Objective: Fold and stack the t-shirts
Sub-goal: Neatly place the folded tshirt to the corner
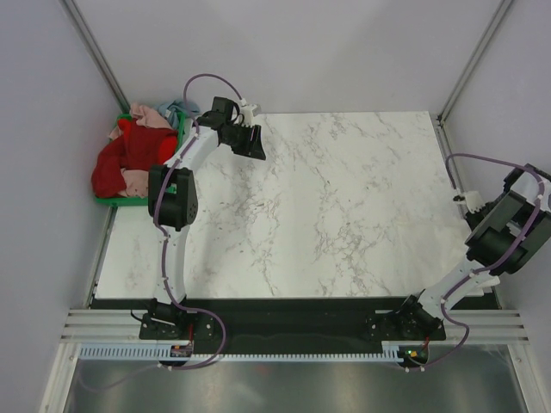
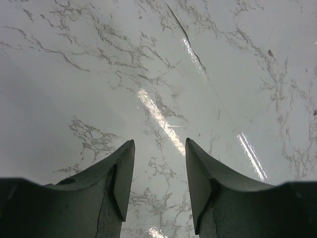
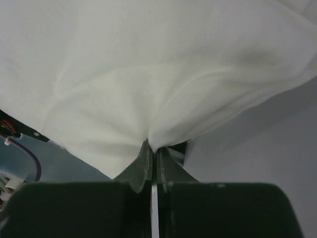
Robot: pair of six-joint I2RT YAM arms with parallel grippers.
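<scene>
Upper left, a green plastic crate (image 1: 110, 200) holds red, pink, pale-blue cloth shirts (image 1: 120, 163); left gripper (image 2: 159, 143) gapes empty, right gripper (image 3: 153, 148) pinches cream-white cloth (image 3: 148, 74).

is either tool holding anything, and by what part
The right tool pinches the cream-white shirt by a bunched fold; the left tool is open and empty.

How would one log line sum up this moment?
left claw open over table | right claw shut on white shirt | other shirts heaped in crate
</scene>
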